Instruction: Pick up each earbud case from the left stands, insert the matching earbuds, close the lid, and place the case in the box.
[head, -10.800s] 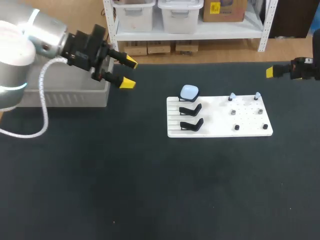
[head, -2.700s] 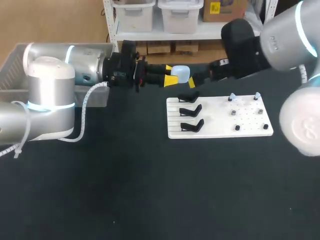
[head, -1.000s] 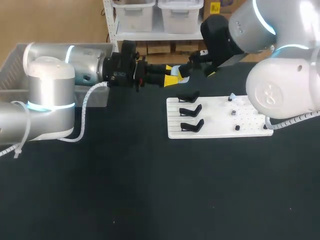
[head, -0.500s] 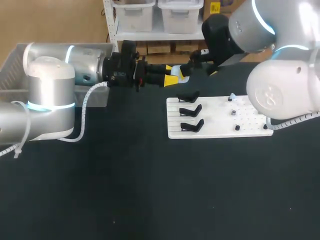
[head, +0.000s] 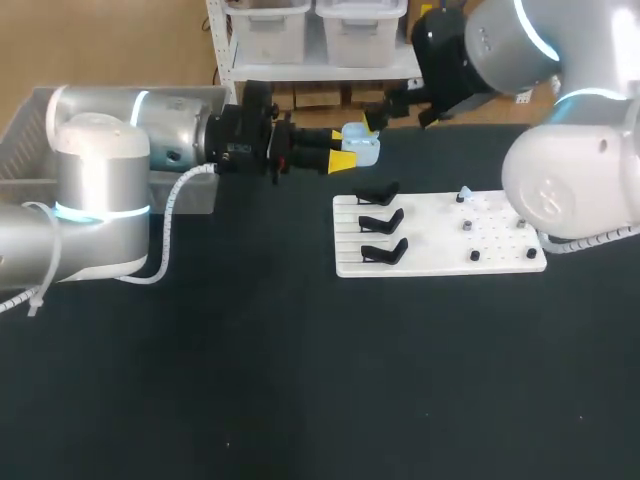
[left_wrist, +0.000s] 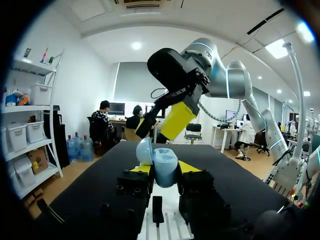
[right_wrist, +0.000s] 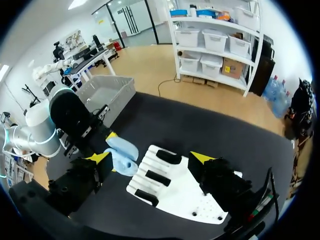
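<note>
From the head view, my left claw (head: 346, 148) is clamped on the pale blue earbud case (head: 364, 147). It holds the case in the air over the far part of the worktop (head: 250, 380), just beyond the far left corner of the white board (head: 440, 240). My right claw (head: 398, 116) hangs just above and beyond the case, apart from it. I take the small pale pieces on the board's far pegs for the earbuds; one earbud (head: 462, 193) lies to the right of the case, so my right arm is the nearer one.

In the left wrist view the case (left_wrist: 165, 162) stands upright between my two yellow tips, both pressed to its sides. Its lid (left_wrist: 144, 151) is swung open to one side and the mouth faces up. One yellow finger (left_wrist: 176, 120) of the right claw is above and ahead of it.

In the right wrist view the right claw (right_wrist: 150, 158) is spread wide and carries nothing. The case (right_wrist: 121, 150) is below, beside one finger, with the board (right_wrist: 175, 192) under the gap. I judge the next reach runs rightward along the board's far edge, then back down into that upturned mouth.
</note>
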